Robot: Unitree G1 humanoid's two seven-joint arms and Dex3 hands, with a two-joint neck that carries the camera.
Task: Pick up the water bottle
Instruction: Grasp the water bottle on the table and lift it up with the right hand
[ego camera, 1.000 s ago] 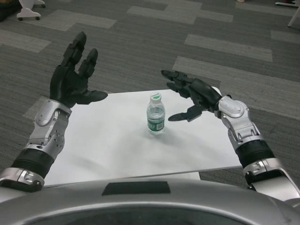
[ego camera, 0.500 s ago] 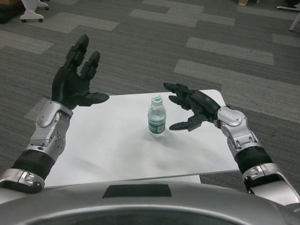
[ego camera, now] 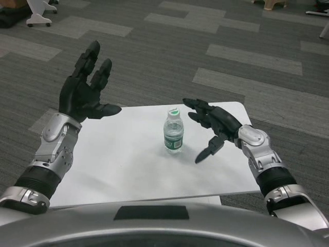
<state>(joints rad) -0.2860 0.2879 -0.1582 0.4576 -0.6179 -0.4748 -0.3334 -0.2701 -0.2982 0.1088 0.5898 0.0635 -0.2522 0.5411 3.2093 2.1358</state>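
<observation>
Clear water bottle (ego camera: 174,131) upright on white table (ego camera: 118,159), capped.

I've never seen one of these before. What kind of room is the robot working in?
Probably an office or lab: grey carpet tiles in lighter and darker strips cover a wide floor, a wheeled base stands at the far left, and a plain white table holds only a water bottle.

Two silver metal forearms, each cased in smooth curved shells with small dark screw heads — a ribbed black band rings each one partway along. At the wrists sit the matte black many-fingered left hand (ego camera: 85,92) and the matching black right hand (ego camera: 216,126) — segmented, blocky links, glossy at the edges.
</observation>
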